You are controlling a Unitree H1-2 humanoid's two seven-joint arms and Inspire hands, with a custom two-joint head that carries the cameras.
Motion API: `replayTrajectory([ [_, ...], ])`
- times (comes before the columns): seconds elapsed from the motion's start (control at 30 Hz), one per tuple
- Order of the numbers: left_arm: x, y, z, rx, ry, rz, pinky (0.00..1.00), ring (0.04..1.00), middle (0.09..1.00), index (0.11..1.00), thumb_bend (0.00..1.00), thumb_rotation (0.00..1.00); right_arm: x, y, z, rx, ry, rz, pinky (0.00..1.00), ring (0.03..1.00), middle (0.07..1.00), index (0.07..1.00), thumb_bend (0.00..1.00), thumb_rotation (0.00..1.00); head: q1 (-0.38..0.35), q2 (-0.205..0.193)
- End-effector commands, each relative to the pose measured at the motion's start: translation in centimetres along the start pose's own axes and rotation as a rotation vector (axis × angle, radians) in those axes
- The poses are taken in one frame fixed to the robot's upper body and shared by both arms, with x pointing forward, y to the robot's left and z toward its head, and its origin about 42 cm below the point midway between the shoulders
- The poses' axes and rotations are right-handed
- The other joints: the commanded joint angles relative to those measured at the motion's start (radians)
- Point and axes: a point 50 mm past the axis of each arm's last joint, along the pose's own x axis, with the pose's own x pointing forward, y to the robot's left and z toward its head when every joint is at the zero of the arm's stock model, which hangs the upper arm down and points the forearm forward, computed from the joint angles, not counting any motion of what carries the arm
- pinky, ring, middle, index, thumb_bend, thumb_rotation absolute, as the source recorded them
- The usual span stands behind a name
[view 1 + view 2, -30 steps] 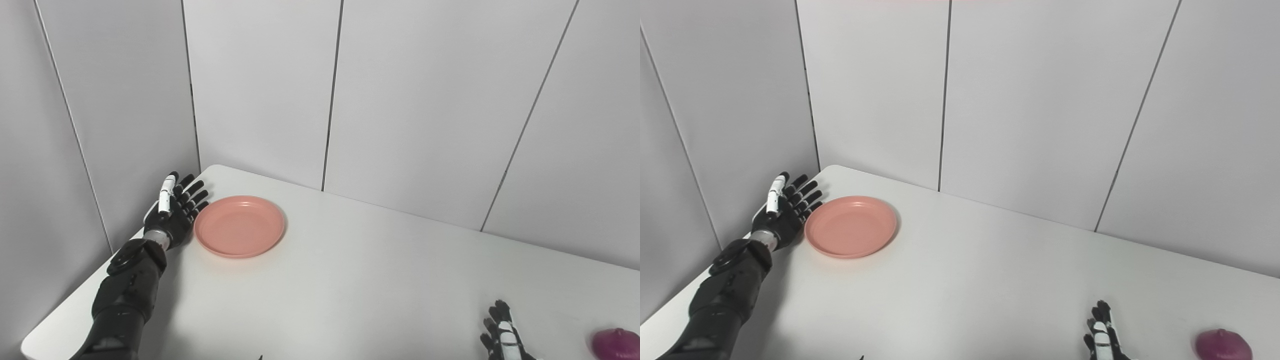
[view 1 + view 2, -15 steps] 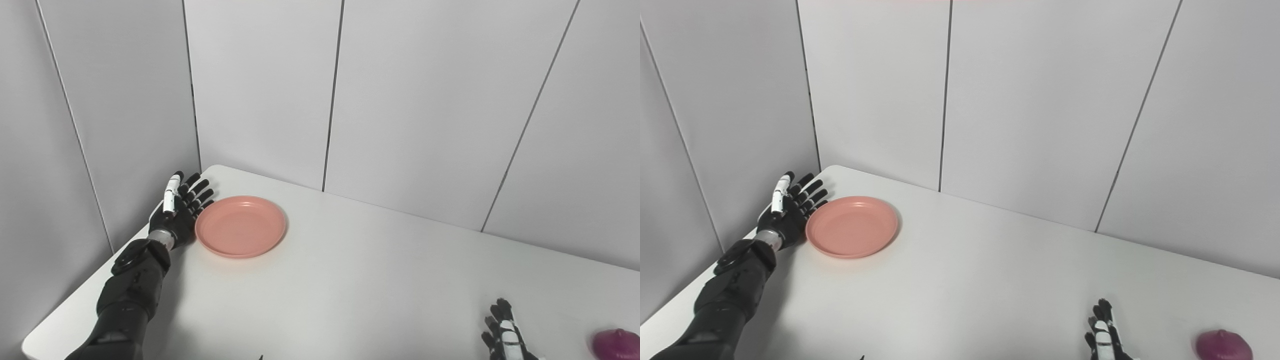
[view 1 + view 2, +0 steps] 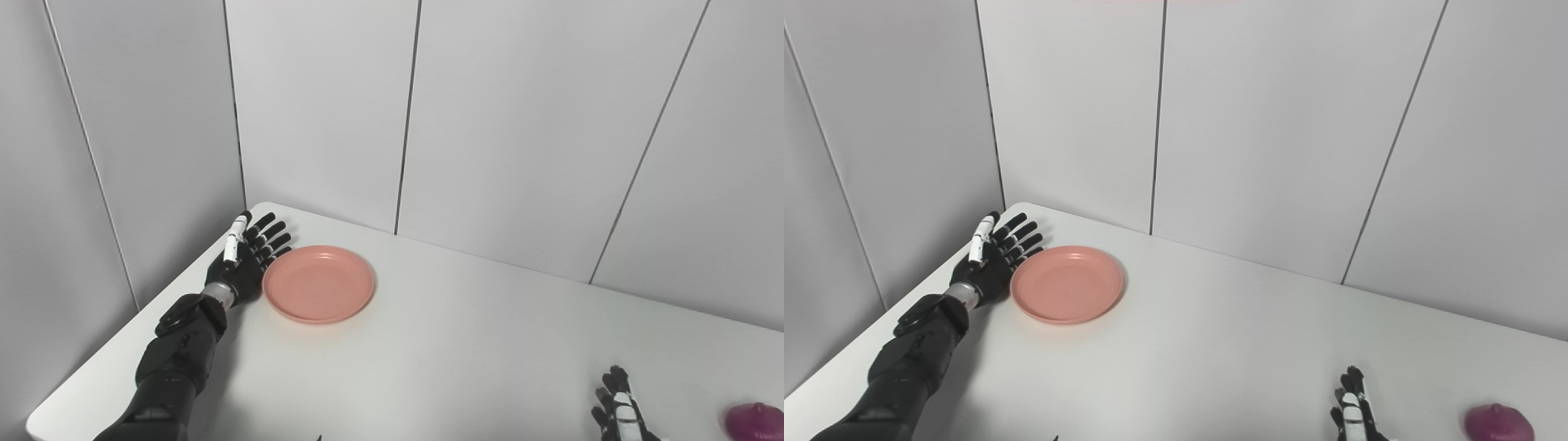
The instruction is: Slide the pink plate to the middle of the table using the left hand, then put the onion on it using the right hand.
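Pink plate against left (flat) fingers

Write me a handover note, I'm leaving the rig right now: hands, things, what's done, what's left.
Left robot hand: open, fingers spread, flat against the plate's left rim, mid-push.
Right robot hand: open, holding nothing, at the near edge, left of the onion.
Plate: empty, upright, in the table's far left part; it has slid a little rightward over the last second but is far from the middle.
Onion: on the table near the right edge, untouched.
Done: push started.
Left: finish sliding the plate to the middle, then pick up the onion with the right and set it on the plate.
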Motion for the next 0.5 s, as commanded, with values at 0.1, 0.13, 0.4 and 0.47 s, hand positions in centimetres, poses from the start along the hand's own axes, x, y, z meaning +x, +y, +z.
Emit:
replayTrajectory([
  [0.1, 0.4, -2.7, 0.4, 0.007, -0.005, -0.041, 0.91, 0.902, 0.913, 0.894, 0.34, 1.00, 0.5, 0.3, 1.3, 0.003, -0.059, 0.006, 1.00, 1.000, 1.000, 1.000, 0.05, 1.00, -0.002, 0.003],
  [0.13, 0.3, -3.1, 0.2, 0.019, -0.005, -0.044, 0.90, 0.898, 0.908, 0.888, 0.35, 1.00, 0.5, 0.4, 1.2, 0.005, -0.059, 0.004, 1.00, 1.000, 1.000, 1.000, 0.05, 1.00, -0.005, 0.005],
  [0.4, 0.0, -5.9, -2.4, 0.054, 0.038, -0.077, 0.91, 0.907, 0.913, 0.890, 0.33, 1.00, 0.5, 0.5, 1.4, 0.001, -0.065, 0.009, 1.00, 1.000, 1.000, 1.000, 0.06, 1.00, -0.021, 0.011],
  [0.47, -0.1, -6.5, -3.3, 0.060, 0.047, -0.083, 0.92, 0.919, 0.923, 0.900, 0.32, 1.00, 0.5, 0.6, 1.4, -0.004, -0.071, 0.010, 1.00, 1.000, 1.000, 1.000, 0.05, 1.00, -0.023, 0.012],
])
